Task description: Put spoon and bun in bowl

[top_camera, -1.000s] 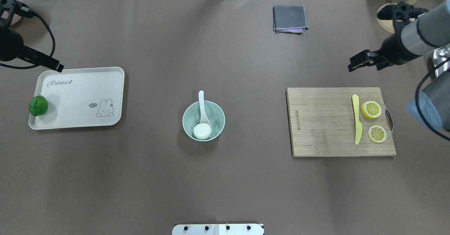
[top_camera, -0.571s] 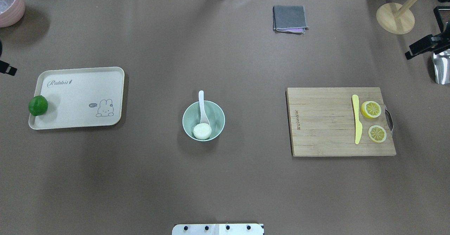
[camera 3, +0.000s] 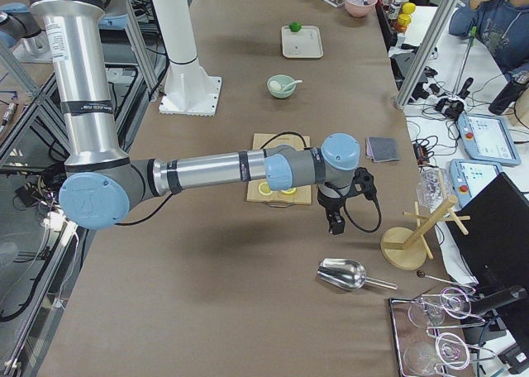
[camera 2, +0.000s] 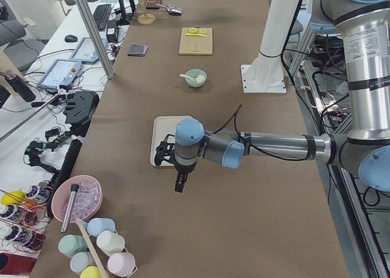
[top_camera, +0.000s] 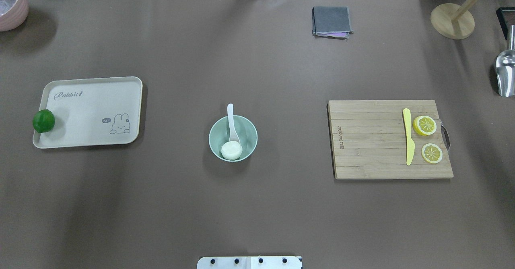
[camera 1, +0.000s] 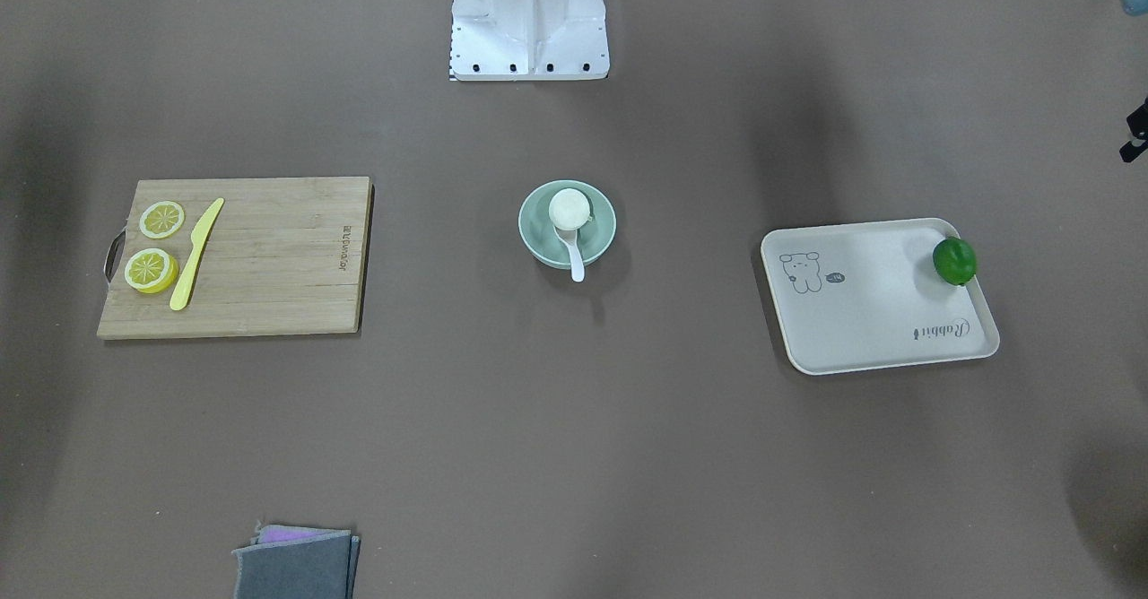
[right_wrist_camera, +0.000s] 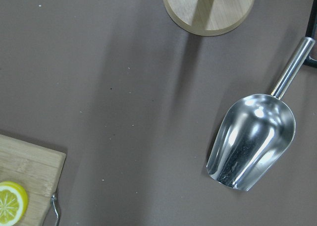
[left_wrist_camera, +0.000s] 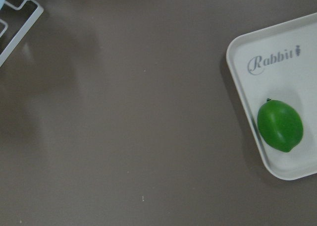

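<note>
The pale mint-green bowl (top_camera: 245, 130) stands at the table's centre. The white bun (top_camera: 231, 150) lies inside it on the near side. The white spoon (top_camera: 230, 121) rests in the bowl with its scoop by the bun and its handle sticking out over the far rim. The bowl also shows in the front-facing view (camera 1: 599, 222). Neither gripper shows in the overhead view. The left gripper (camera 2: 178, 185) hangs over the table beyond the tray's outer end. The right gripper (camera 3: 334, 222) hangs between the cutting board and the metal scoop. I cannot tell whether either is open or shut.
A beige tray (top_camera: 88, 112) with a green lime (top_camera: 43, 121) sits at the left. A wooden cutting board (top_camera: 370, 140) with a yellow knife (top_camera: 408, 136) and lemon slices (top_camera: 424, 125) sits at the right. A grey cloth (top_camera: 331, 21), wooden stand (top_camera: 452, 20), metal scoop (top_camera: 505, 73) and pink bowl (top_camera: 12, 5) stand along the edges.
Both arms have drawn outward and left the overhead view, the left one to the left, the right one to the right. Bowl, bun and spoon have not moved.
</note>
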You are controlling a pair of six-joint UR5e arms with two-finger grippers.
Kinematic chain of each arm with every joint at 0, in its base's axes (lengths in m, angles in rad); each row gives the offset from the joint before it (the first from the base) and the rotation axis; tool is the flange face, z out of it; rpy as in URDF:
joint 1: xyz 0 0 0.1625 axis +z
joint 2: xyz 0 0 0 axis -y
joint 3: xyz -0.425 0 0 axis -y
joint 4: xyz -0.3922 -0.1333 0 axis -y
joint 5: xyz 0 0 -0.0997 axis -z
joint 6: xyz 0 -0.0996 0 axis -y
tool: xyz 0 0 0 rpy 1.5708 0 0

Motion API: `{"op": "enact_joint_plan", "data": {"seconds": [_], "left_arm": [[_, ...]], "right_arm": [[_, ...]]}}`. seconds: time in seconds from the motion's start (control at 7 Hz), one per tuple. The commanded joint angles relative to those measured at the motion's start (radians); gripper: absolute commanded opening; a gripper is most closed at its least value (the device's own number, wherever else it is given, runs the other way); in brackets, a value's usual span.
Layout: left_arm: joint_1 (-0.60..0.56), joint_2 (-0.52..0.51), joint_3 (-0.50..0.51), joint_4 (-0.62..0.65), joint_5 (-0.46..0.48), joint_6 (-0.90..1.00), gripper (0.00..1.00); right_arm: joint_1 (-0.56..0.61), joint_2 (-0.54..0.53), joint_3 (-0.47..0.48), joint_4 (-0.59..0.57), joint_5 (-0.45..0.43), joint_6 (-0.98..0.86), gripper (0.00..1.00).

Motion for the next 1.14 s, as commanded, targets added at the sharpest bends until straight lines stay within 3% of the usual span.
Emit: {"op": "enact_joint_plan", "data": {"seconds": [0.0, 1.0], "left_arm": [[-0.028, 0.003, 0.030, -0.012, 0.001, -0.008, 0.98], [-0.032, -0.059, 0.015, -0.012, -0.004, 0.000, 0.98]], "right_arm": [[0.002, -0.003, -0.006, 0.009, -0.021, 0.004, 1.00], [0.002, -0.042, -0.040, 0.012, -0.016, 0.011, 1.00]]}}
